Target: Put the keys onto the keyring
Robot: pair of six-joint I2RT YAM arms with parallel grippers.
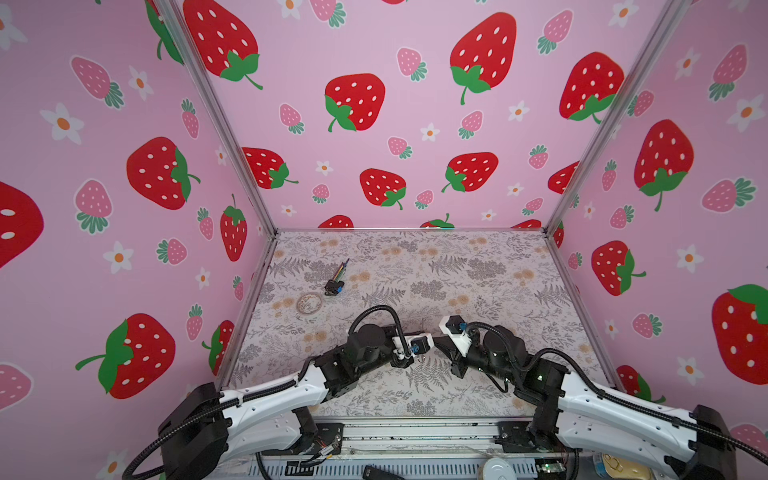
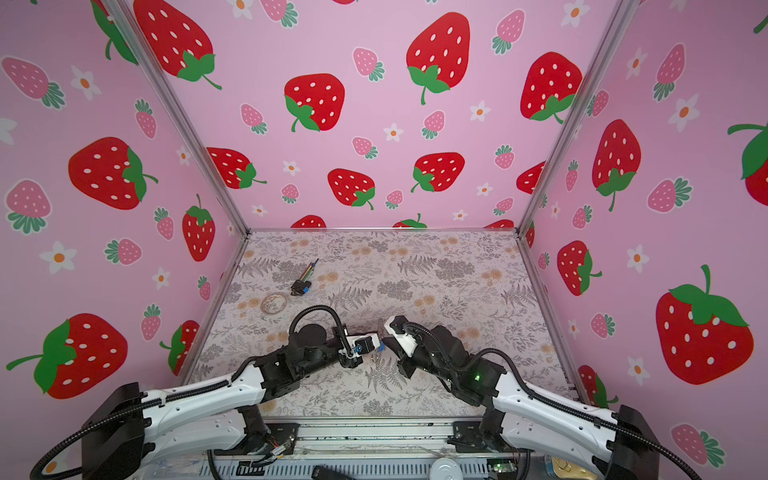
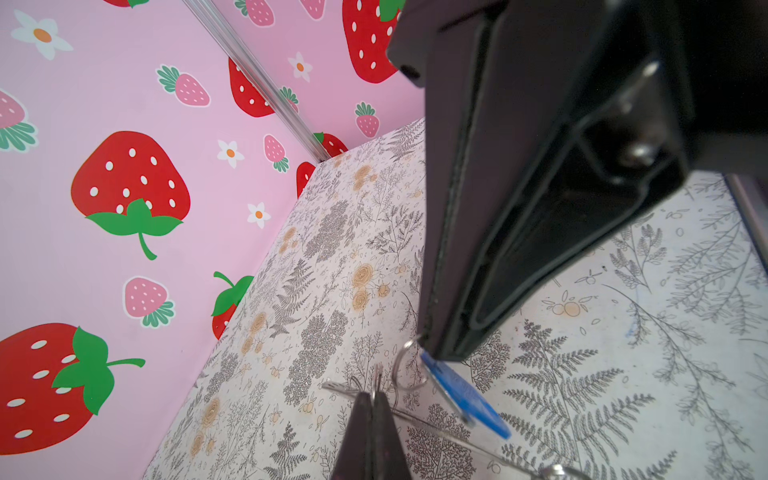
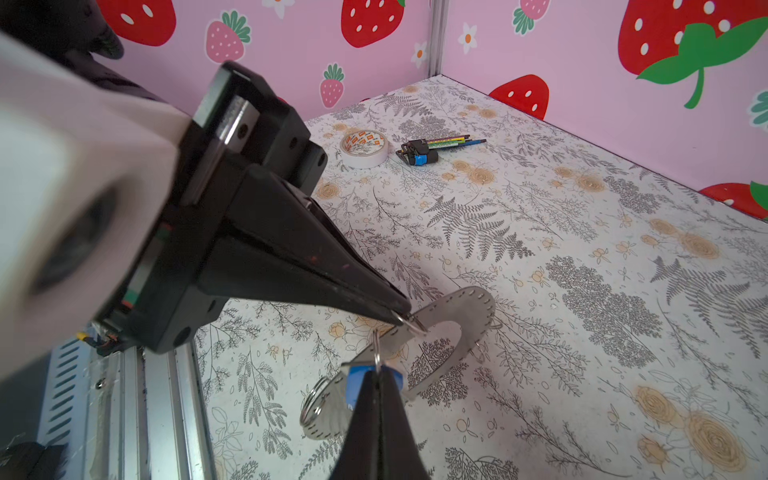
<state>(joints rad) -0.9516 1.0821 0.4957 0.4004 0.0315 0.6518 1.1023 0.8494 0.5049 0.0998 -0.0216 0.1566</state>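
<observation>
Right wrist: 1 keyring [image 4: 469, 306], 1 keys [image 4: 353, 383]; L gripper [image 4: 400, 316] clamps keys, R gripper [image 4: 376, 372] clamps keyring (tilted).

Matt grey metal keyring [image 4: 473, 307]; glossy blue plastic tag on keys [image 3: 465, 395].

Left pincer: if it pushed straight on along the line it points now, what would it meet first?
Probably the grey keyring, just beyond the left pincer, which is shut on the keys. Whether it hits the band or passes through the open centre is unclear.
</observation>
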